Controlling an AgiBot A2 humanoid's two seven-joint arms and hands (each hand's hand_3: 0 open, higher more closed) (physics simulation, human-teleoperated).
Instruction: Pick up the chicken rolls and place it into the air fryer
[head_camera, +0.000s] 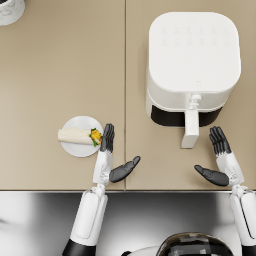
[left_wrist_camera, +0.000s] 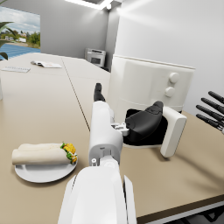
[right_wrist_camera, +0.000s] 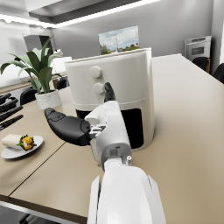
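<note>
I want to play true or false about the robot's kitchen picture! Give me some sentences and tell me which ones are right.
1. The chicken roll lies on a small white plate. True.
2. The left hand is holding the chicken roll. False: it is open beside the plate and holds nothing.
3. The air fryer is white. True.
4. The air fryer's drawer is shut tight. True.
5. The right hand holds the drawer handle. False: it is open, apart from the handle.
</note>
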